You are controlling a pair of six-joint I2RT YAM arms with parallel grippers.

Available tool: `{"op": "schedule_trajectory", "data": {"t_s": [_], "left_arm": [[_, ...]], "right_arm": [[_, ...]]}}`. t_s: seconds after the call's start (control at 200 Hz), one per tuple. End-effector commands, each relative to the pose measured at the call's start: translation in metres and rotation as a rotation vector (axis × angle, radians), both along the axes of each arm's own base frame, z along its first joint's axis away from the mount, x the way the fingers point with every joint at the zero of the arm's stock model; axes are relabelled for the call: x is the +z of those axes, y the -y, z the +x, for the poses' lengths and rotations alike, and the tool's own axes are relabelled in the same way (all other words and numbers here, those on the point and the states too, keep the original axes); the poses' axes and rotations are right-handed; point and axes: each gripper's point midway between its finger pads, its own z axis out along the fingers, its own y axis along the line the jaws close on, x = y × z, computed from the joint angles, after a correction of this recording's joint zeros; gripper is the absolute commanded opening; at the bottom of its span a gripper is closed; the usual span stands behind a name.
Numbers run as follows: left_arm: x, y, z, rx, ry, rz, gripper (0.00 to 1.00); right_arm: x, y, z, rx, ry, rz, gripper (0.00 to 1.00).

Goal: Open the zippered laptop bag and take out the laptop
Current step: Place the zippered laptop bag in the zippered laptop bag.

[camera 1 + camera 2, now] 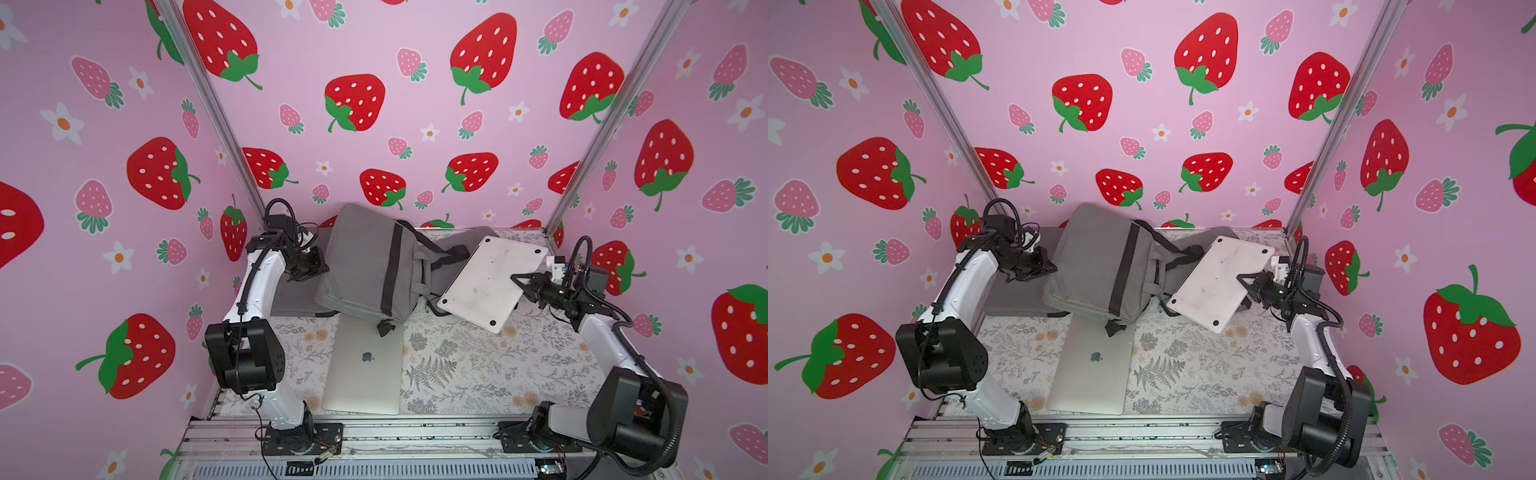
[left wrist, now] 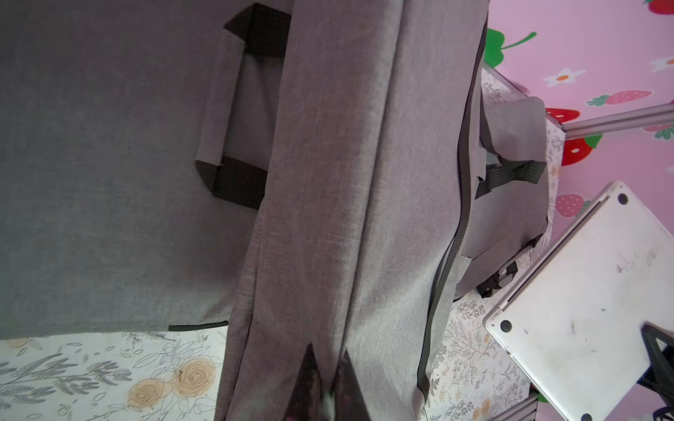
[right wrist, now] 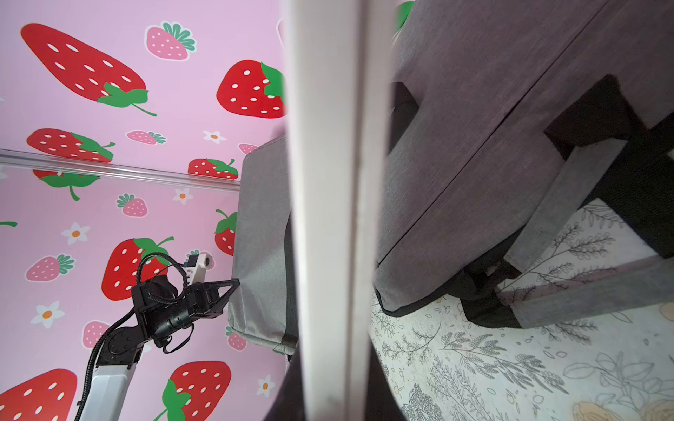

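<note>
Laptop bag (image 1: pixel 365 266): grey, one side raised off the table (image 1: pixel 478 365), sagging toward the middle. The left gripper (image 2: pixel 327 379) is pinched closed on a fold of its fabric. A dark zip line runs along the bag's edge in the left wrist view; I cannot tell from here how far it is undone.

Laptop (image 1: pixel 490 278): out of the bag, just beside it on the right and apart from the fabric. Its underside faces up with the rubber feet showing, and it is tilted. The right gripper (image 1: pixel 517 282) is clamped on its outer edge, one finger on top and one beneath. Whether its low corner touches the table is unclear.

Progress, as judged: extraction looks done. Left to do is probably setting the laptop flat, then releasing both grips.

Count:
- Laptops: two. One is held, and a second laptop (image 1: pixel 363 365), logo up, lies flat at the front with its far edge under the bag.
- Grey fabric items: two certain, the bag and a flat grey sleeve (image 1: pixel 291 299) under the left arm. A grey piece behind the held laptop may belong to the bag; not resolved.
- Arms: two.
</note>
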Motion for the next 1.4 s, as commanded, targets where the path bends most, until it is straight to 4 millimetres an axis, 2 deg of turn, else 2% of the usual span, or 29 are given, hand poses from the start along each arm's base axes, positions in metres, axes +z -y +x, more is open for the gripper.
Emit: {"op": "schedule_trajectory", "data": {"t_s": [0.0,0.325,0.45,0.615,0.925,1.051,1.066,1.201,1.361,1.396], "left_arm": [[0.013,-0.023,-0.003,0.038,0.042,0.026,0.0],[-0.001,-0.088,-0.001,0.158,-0.029,0.155,0.0],[0.003,-0.118,-0.001,0.233,-0.025,0.213,0.0],[0.012,-0.14,0.007,0.287,-0.012,0.25,0.0],[0.004,-0.19,0.021,0.451,0.015,0.285,0.0],[-0.019,-0.195,0.023,0.453,-0.036,0.268,0.04],[-0.024,-0.195,0.024,0.45,-0.047,0.265,0.09],[-0.052,-0.194,0.024,0.437,-0.124,0.242,0.19],[-0.057,-0.195,0.022,0.434,-0.157,0.262,0.35],[-0.056,-0.195,0.022,0.43,-0.155,0.265,0.43]], "right_arm": [[0.049,-0.01,0.006,0.079,0.176,-0.003,0.0],[0.041,-0.025,0.007,0.11,0.162,-0.011,0.0],[0.039,-0.027,0.007,0.114,0.157,-0.011,0.0],[0.034,-0.033,0.007,0.127,0.151,-0.012,0.0],[0.033,-0.038,0.006,0.136,0.15,-0.01,0.0],[0.033,-0.038,0.006,0.135,0.151,-0.011,0.0],[0.033,-0.038,0.007,0.134,0.15,-0.01,0.0],[0.035,-0.039,0.006,0.137,0.154,-0.01,0.0],[0.034,-0.038,0.007,0.136,0.155,-0.012,0.0],[0.034,-0.038,0.007,0.135,0.155,-0.013,0.0]]}}
